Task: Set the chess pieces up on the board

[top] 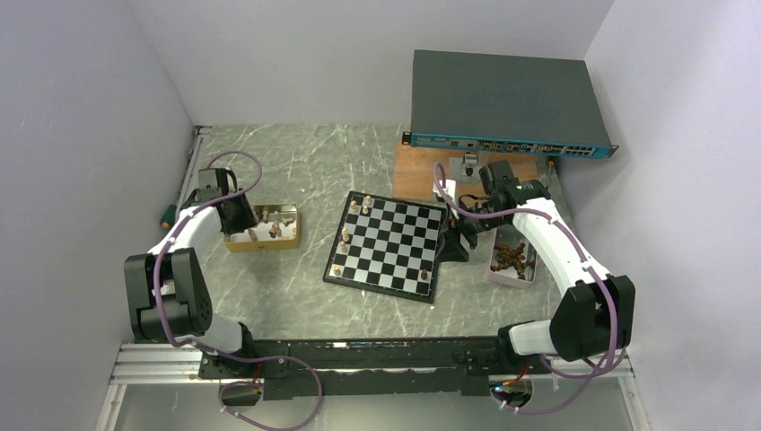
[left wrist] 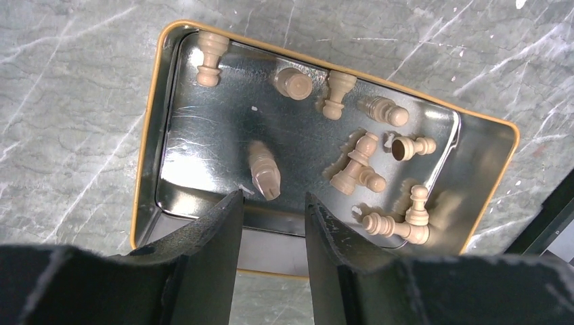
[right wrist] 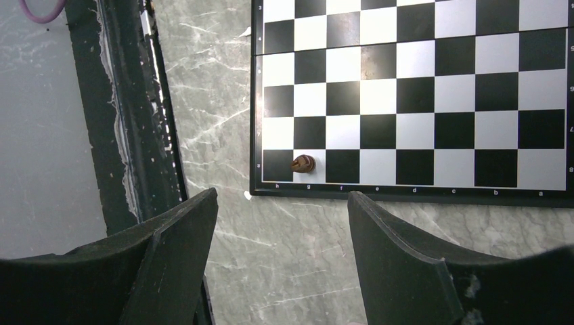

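Plainly the left hand [left wrist: 273, 206] is the one placed for the next pick. It hangs over the near rim of the yellow-edged tin [left wrist: 145, 142], fingers spread with nothing between them, and one light piece [left wrist: 264, 169] lies on its side on the tin floor just ahead of the gap. That piece's long axis runs almost straight away from the hand, leaning a little left at its far end, so the fingers would close across its width, not along its length. I judge that a short reach forward and down would bring it between them. The other light chessmen [left wrist: 359, 162] lie scattered further off, mostly to the right and along the far wall. The board [top: 388, 244] sits in the middle of the worktop [top: 296, 171], to the right of the tin and apart from it, with a few light pieces [top: 345, 238] along its left side. The right hand [right wrist: 283, 200] hovers just off the board's edge, also spread and empty, near a lone dark piece [right wrist: 303, 163] on an edge-row square.
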`<state>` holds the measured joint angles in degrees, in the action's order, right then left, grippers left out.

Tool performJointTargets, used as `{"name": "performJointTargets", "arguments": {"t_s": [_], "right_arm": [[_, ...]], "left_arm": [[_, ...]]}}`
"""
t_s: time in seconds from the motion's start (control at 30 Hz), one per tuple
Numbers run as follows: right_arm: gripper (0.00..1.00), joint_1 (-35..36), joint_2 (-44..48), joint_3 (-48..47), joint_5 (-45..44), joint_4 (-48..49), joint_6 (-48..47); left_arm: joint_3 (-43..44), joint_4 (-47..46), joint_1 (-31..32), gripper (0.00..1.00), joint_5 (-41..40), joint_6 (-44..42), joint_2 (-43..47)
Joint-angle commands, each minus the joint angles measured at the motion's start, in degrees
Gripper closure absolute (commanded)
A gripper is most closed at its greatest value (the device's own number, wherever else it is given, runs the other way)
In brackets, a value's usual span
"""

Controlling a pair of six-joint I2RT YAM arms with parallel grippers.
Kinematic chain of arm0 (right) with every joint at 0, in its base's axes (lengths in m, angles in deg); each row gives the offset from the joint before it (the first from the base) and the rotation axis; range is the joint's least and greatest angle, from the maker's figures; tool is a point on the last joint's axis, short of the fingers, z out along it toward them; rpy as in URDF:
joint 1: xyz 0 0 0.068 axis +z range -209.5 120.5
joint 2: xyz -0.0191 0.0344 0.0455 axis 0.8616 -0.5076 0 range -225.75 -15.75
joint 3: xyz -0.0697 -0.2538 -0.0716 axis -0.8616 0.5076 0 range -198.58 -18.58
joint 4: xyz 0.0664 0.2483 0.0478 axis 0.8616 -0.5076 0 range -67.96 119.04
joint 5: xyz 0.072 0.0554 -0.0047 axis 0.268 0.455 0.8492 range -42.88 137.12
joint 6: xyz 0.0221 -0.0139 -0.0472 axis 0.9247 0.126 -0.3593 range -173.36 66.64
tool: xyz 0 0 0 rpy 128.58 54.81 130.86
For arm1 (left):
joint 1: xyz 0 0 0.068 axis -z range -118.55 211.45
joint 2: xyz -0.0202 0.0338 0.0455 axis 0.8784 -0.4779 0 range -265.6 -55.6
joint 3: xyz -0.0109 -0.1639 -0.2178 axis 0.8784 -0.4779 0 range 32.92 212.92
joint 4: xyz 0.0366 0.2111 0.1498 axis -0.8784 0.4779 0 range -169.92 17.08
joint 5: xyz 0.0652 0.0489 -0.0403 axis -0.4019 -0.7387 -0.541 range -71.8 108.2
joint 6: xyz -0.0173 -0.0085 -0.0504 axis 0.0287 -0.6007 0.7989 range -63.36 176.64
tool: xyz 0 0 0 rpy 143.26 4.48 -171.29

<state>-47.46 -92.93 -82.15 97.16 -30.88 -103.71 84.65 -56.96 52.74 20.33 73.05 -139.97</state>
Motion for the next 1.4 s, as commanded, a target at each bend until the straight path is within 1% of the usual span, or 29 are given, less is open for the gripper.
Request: {"name": "performJointTargets", "arguments": {"t_s": [0.0, 0.1, 0.3, 0.4, 0.57, 0.73, 1.03, 1.1, 1.37], "right_arm": [[0.27, -0.25, -0.35, -1.73, 1.55, 1.33, 0.16], [0.27, -0.25, -0.46, -1.81, 1.55, 1.37, 0.22], [0.27, -0.26, -0.47, -1.64, 1.47, 1.42, 0.18], [0.27, -0.25, -0.55, -1.64, 1.38, 1.39, 0.16], [0.27, -0.25, -0.46, -1.60, 1.22, 1.38, 0.23], [0.27, -0.25, -0.41, -1.64, 1.13, 1.39, 0.25], [0.27, -0.28, -0.35, -1.63, 1.11, 1.47, 0.21], [0.27, -0.26, -0.33, -1.56, 1.11, 1.47, 0.25], [0.27, -0.34, -0.07, -1.55, 1.11, 1.42, 0.20]], "left_arm": [[1.75, -0.93, -0.23, 0.57, -0.71, 0.99, -0.73], [2.26, -0.35, -0.25, 0.58, -0.72, 1.29, -1.55], [3.09, 0.23, -0.21, 0.66, -0.88, 1.69, -3.57], [3.50, 0.25, -0.25, 0.68, -0.94, 1.81, -4.11], [4.24, 0.47, -0.21, 0.69, -1.25, 1.62, -4.88], [4.78, 0.66, -0.24, 0.74, -1.18, 1.44, -5.57], [4.86, 1.03, -0.25, 0.74, -1.08, 1.09, -6.64], [4.79, 0.86, -0.24, 0.78, -1.14, 1.13, -6.63], [5.35, 1.99, -0.24, 1.00, -1.00, -0.39, -5.10]]}}
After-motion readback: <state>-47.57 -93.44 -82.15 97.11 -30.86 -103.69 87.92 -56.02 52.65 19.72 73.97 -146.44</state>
